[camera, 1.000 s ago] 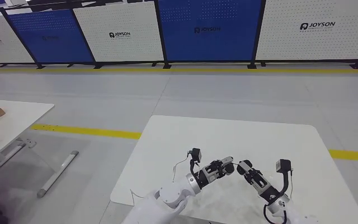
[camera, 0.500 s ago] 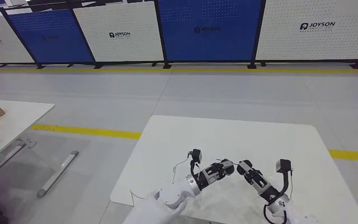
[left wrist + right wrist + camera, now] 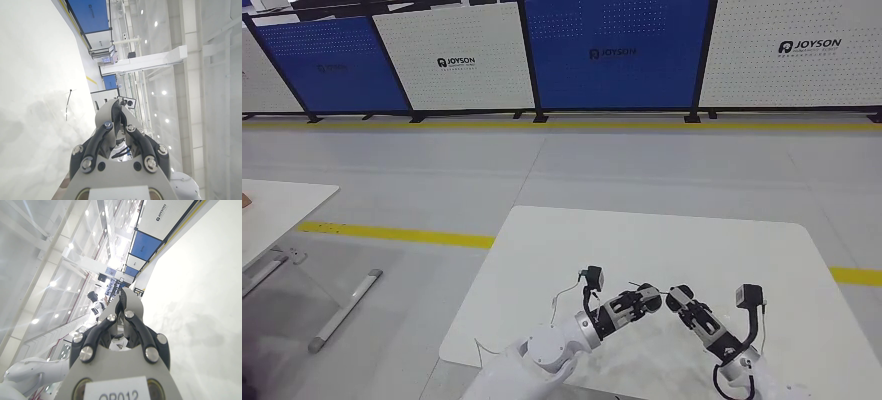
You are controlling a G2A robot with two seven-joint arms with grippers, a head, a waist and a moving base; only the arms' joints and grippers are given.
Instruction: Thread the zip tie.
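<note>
The zip tie (image 3: 67, 103) is held as one open black strand above the white surface (image 3: 662, 240), its small square head at one end and its tail trailing away from it. The tail is not through the head, so the threading itself seems not yet done. The tie appears to be pinched in the left pincer, running from its tips toward the right one.

The left pincer (image 3: 119, 108) is closed, its pads pressed together. A thin dark line runs between them, which I take to be the pinched tie. The right pincer (image 3: 122, 296) is closed too, and I cannot tell whether anything is in it. Their tips sit close together above the surface, facing each other.

Judging from this, lining up tail and head and pulling through both remain.
</note>
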